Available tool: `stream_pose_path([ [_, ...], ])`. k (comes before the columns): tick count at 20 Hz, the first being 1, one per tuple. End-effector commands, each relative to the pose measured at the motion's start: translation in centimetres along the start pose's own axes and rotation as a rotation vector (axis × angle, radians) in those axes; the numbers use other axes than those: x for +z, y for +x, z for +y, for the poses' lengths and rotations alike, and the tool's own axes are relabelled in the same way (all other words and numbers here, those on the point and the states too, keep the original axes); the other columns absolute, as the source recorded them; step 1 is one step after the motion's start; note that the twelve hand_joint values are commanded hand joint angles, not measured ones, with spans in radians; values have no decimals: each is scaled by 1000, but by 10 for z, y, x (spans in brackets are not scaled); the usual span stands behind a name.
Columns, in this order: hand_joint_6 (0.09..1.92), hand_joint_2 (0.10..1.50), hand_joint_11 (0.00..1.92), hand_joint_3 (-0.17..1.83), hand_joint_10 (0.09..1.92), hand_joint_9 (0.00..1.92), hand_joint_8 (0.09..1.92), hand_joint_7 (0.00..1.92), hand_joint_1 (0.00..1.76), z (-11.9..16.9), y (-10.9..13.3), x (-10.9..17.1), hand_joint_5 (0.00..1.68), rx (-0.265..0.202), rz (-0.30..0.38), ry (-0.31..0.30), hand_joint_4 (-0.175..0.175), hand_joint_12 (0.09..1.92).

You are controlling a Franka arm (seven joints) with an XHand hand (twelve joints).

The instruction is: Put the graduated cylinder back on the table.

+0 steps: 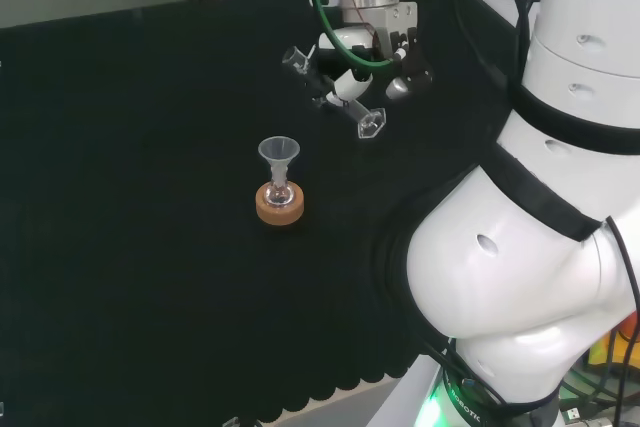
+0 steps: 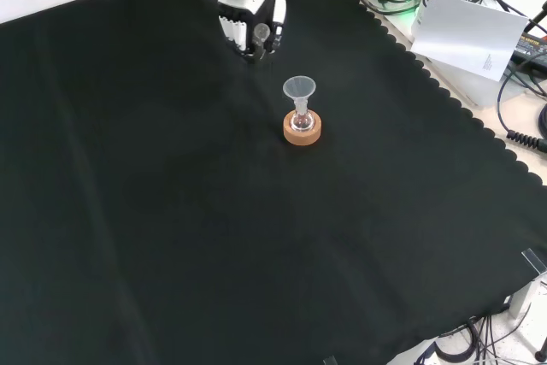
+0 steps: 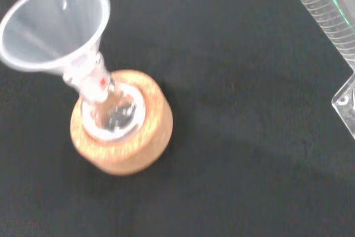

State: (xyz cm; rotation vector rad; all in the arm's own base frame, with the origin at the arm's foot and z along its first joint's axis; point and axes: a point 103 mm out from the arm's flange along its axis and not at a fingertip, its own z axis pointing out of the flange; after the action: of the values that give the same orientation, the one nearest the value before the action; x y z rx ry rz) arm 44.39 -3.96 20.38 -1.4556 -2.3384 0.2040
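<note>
A clear graduated cylinder (image 1: 335, 92) lies tilted in the hand (image 1: 352, 59), whose fingers are curled round its middle. Its mouth points left and its hexagonal foot (image 1: 370, 123) hangs lower right, above the cloth in the head view. In the front view the hand (image 2: 246, 14) sits near the top of the cloth with the cylinder (image 2: 261, 34) between its fingers. The wrist view shows the cylinder's ribbed wall (image 3: 327, 9) and a corner of its foot (image 3: 346, 104).
A small round flask with a clear funnel (image 1: 279, 154) in its neck stands on a cork ring (image 1: 280, 205), also seen from the front as the funnel (image 2: 299, 89) and cork ring (image 2: 302, 130). The arm's white links (image 1: 540, 197) take up the head view's right.
</note>
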Motion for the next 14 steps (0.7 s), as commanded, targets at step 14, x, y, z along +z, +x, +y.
stream_pose_path([
  [14, 1115, 1155, 1225, 0, 87, 1362, 405, 1152, 1139, 82, -91, 22, 917, -93, 264, -297, -175, 760],
])
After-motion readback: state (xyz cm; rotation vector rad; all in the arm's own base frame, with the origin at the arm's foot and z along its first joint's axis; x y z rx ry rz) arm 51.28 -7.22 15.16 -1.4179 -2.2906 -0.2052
